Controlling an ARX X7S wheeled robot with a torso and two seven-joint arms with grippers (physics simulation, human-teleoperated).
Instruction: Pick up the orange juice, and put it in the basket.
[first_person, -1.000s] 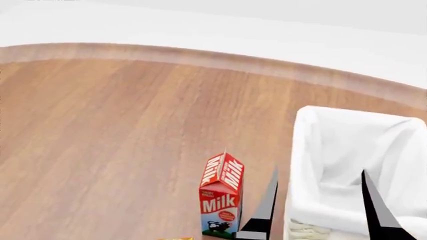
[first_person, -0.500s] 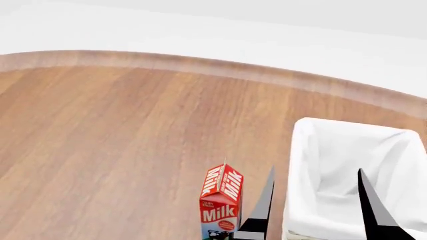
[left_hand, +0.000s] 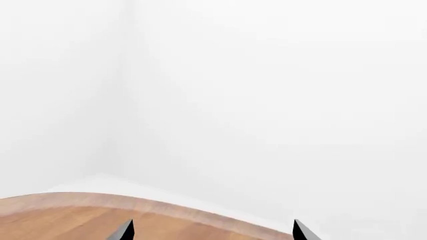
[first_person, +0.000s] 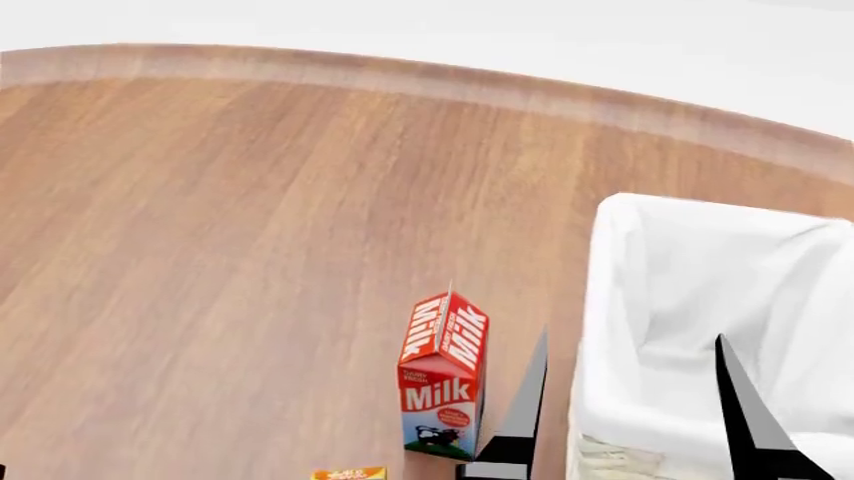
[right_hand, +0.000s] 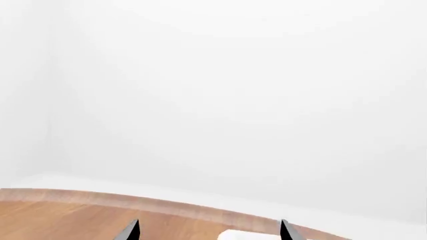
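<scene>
The robot is only getting ready; no carton is picked up yet.

In the head view the right gripper hangs with its two dark fingers wide apart, holding nothing, in front of the basket. The left gripper is spread apart too and points past the table. The orange juice only peeks in at the bottom edge, near the milk carton. Next, a gripper probably has to drop down to it.

Head view tilted down: table edge higher, orange carton top now visible.
</scene>
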